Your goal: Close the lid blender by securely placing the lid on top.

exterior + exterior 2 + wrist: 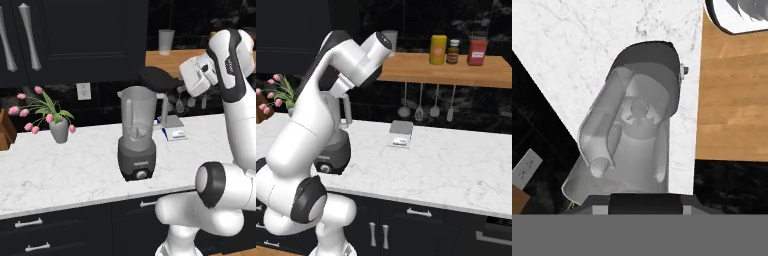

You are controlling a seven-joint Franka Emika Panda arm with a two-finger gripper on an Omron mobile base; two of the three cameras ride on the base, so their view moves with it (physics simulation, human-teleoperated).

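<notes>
The blender [137,135] stands on the white surface [60,170] right below my fingers, its jar mouth open with no cap on it, so the closing is not yet done. A flat black shape at the near edge of my hand view may be the lid [644,202], but I cannot tell whether my fingers pinch it or are spread

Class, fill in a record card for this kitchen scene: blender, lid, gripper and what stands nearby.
blender: upright on the marble counter, jar top open
lid: black, held in the air, higher than the jar rim and off to its handle side
gripper: closed on the lid
nearby: flower vase, hanging utensils
</notes>
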